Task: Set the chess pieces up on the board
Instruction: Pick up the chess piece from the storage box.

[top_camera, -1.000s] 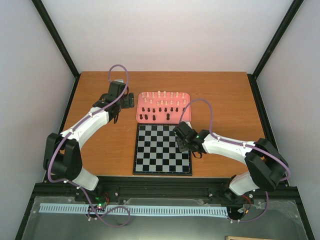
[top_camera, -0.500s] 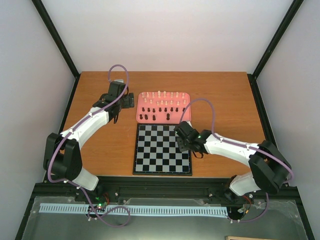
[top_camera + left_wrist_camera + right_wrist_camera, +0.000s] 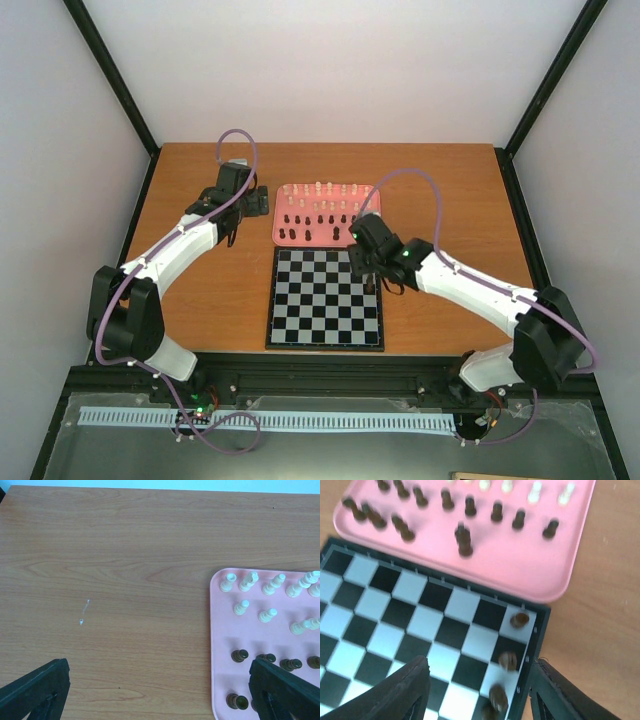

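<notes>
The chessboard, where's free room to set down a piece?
Almost all squares of the board are bare, from the left border across. Only the column along the right border holds dark pieces. The pink tray beyond the far edge is crowded.

The overhead view looks steeply down from high behind, taking in the whole orange-brown wooden table (image 3: 200,290). The left wrist view sits close, facing down at tabletop, with the pink rounded-corner plastic tray (image 3: 220,640) at its right edge. The right wrist view, close and blurred, shows that tray across its top, the black-and-white checked square board (image 3: 410,615) below. All three share the tray.
</notes>
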Robot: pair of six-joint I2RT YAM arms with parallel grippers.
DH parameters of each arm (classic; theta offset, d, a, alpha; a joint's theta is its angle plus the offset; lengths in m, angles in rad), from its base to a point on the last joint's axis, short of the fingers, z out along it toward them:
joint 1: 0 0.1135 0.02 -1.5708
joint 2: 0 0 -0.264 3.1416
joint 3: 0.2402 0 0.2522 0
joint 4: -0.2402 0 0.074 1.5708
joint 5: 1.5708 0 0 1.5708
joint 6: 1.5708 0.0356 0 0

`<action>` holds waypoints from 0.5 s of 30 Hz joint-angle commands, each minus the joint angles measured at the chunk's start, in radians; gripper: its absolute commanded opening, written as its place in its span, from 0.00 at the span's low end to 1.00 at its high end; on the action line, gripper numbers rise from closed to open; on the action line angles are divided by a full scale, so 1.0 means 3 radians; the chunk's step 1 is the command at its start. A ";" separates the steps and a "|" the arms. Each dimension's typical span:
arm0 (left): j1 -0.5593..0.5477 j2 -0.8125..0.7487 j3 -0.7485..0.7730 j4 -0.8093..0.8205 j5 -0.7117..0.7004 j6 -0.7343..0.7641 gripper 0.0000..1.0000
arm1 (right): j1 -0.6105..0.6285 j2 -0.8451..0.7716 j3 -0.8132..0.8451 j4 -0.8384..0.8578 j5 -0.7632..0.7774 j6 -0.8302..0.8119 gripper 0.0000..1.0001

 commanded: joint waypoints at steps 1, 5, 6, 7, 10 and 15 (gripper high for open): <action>0.0006 -0.0017 0.0124 -0.0001 0.0039 -0.0007 1.00 | -0.0191 0.0250 0.0357 0.0196 -0.0072 -0.0238 0.56; 0.0006 -0.0034 0.0115 0.0001 0.0011 -0.0002 1.00 | -0.0359 0.0698 0.0726 0.0255 -0.0323 -0.0412 0.55; 0.0006 -0.0038 0.0110 0.0006 0.0014 -0.0003 1.00 | -0.0389 0.0812 0.0815 0.0275 -0.0393 -0.0446 0.55; 0.0006 -0.0037 0.0109 0.0008 0.0010 -0.0003 1.00 | -0.0410 0.0917 0.0900 0.0290 -0.0460 -0.0481 0.55; 0.0004 -0.0030 0.0114 0.0004 0.0001 0.0000 1.00 | -0.0441 0.1250 0.1130 0.0315 -0.0568 -0.0541 0.54; 0.0006 -0.0014 0.0114 0.0014 0.0034 -0.0008 1.00 | -0.0496 0.1694 0.1415 0.0320 -0.0616 -0.0595 0.52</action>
